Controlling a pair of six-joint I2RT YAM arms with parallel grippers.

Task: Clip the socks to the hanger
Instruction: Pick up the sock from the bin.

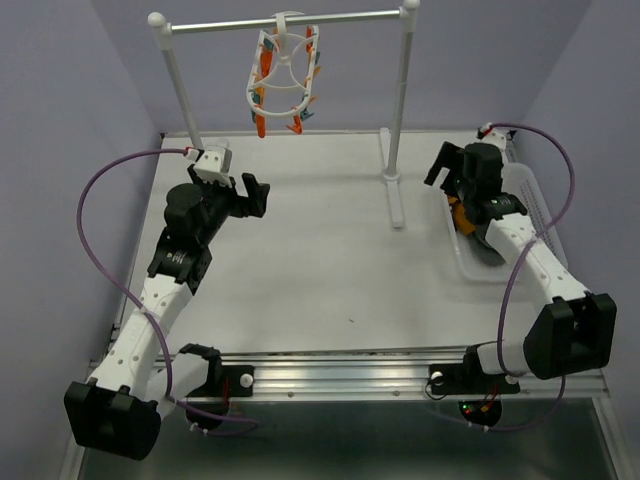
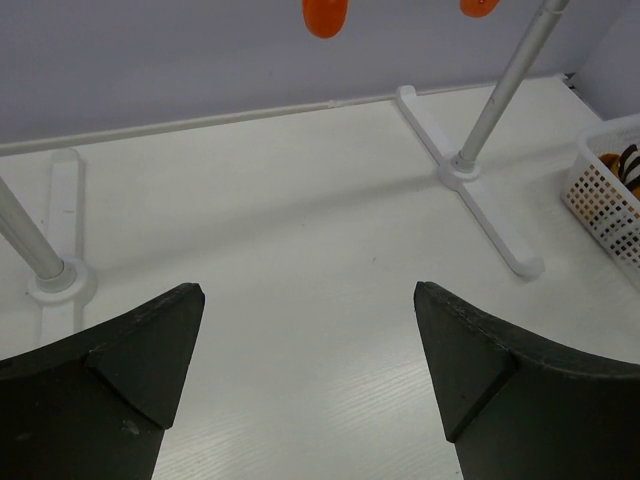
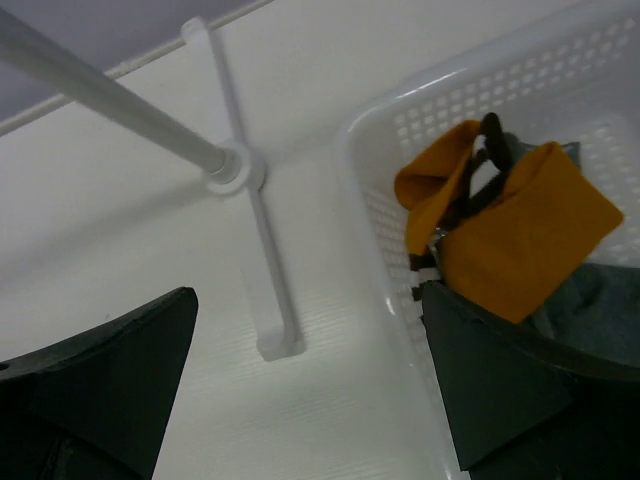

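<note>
Socks (image 3: 520,240) sit bunched in the basket (image 3: 400,110) at the right edge of the desk (image 1: 320,270), mustard over grey. None are on the hanger (image 1: 283,75), which hangs from the rail (image 1: 350,17) above the far edge. So you're at the first pick. Your right tool (image 3: 308,300) hovers spread and empty by the basket rim. Your left tool (image 2: 310,290) is spread too, nearer the left edge. Next move, I'd say: dip the right one in and pinch a single sock.
</note>
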